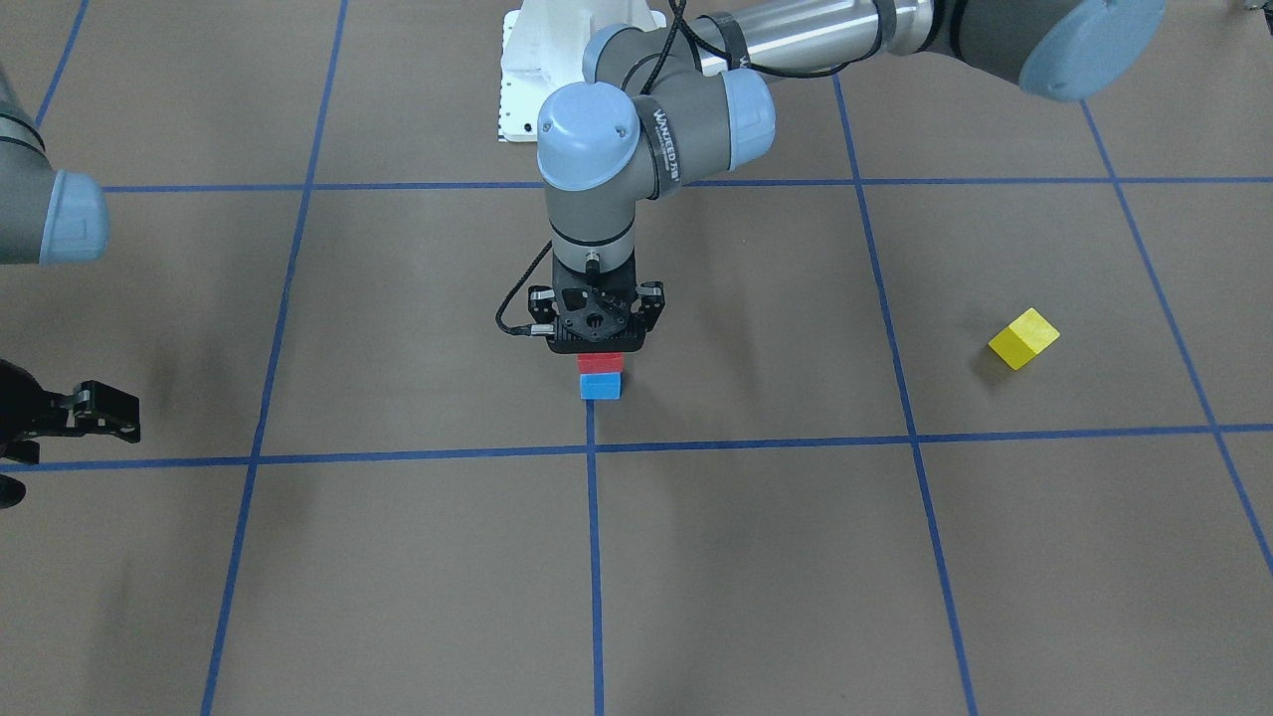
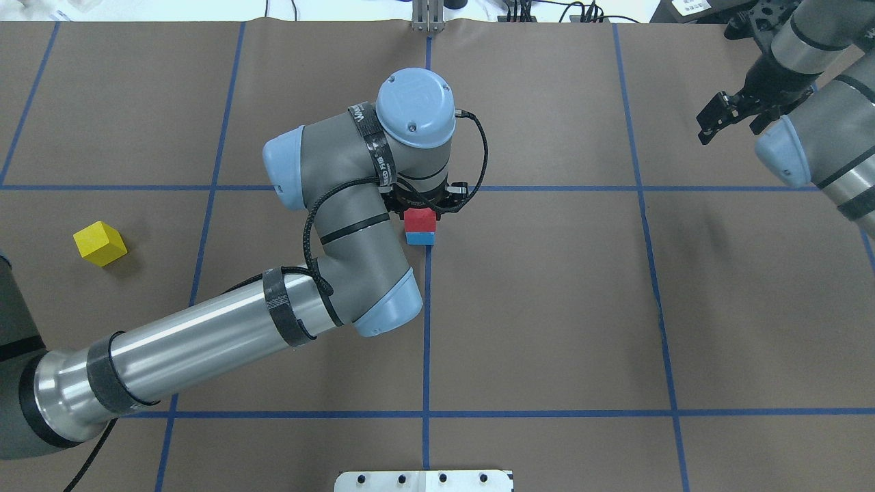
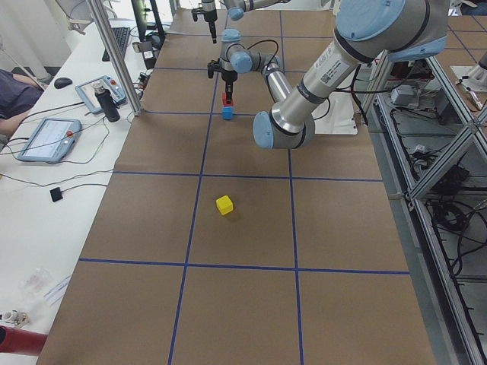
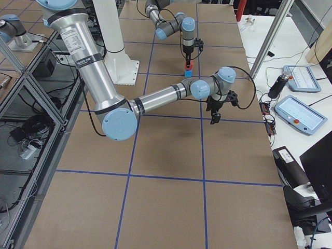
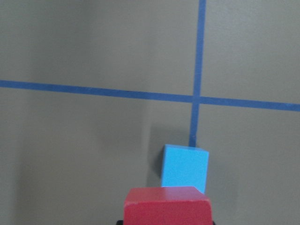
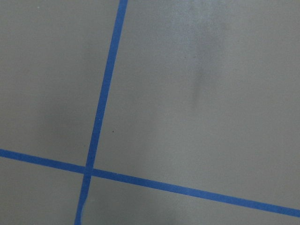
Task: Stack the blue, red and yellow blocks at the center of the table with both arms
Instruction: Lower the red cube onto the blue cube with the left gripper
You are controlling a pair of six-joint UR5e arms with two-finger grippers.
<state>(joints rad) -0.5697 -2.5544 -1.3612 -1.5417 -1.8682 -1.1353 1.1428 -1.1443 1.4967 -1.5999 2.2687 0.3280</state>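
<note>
Left end effector (image 1: 600,350) is closed on the red block (image 1: 601,363) and holds it directly over the blue block (image 1: 601,386), which sits on the surface (image 1: 756,557) beside the centre crossing of the tape lines (image 1: 594,517). It is not clear if the two blocks already touch. In the left wrist view the blue block appears a little to the right of the red one, so a release now may leave the red block overhanging. It could then tip, or an opening finger could drag it off. The yellow block (image 1: 1023,338) lies well apart on the left arm's side. The right end effector (image 2: 729,117), wide and empty, hangs far on the other side.
</note>
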